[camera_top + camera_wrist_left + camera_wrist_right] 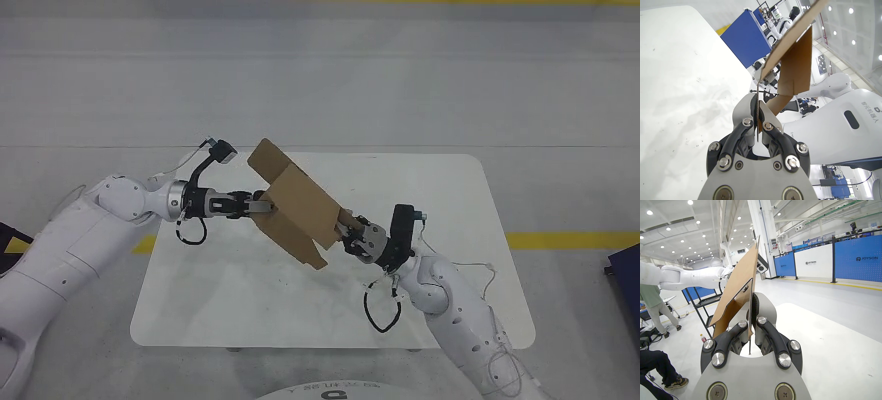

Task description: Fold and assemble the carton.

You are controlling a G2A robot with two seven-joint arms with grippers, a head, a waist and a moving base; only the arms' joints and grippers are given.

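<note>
A brown cardboard carton (296, 206), partly unfolded, hangs tilted above the middle of the white table (440, 200), held between both arms. My left gripper (262, 205) is shut on one flap edge at the carton's left side; the left wrist view shows the thin cardboard edge (758, 115) pinched between its pads, with the carton panels (795, 62) rising beyond. My right gripper (350, 238) is shut on the opposite lower edge; in the right wrist view the cardboard sheet (738, 283) stands upright out of the closed jaws.
The table's bare surface (250, 300) spreads below and around the carton. Yellow floor tape (570, 240) runs past the table's right side. A blue partition (745, 41) stands beyond the table edge.
</note>
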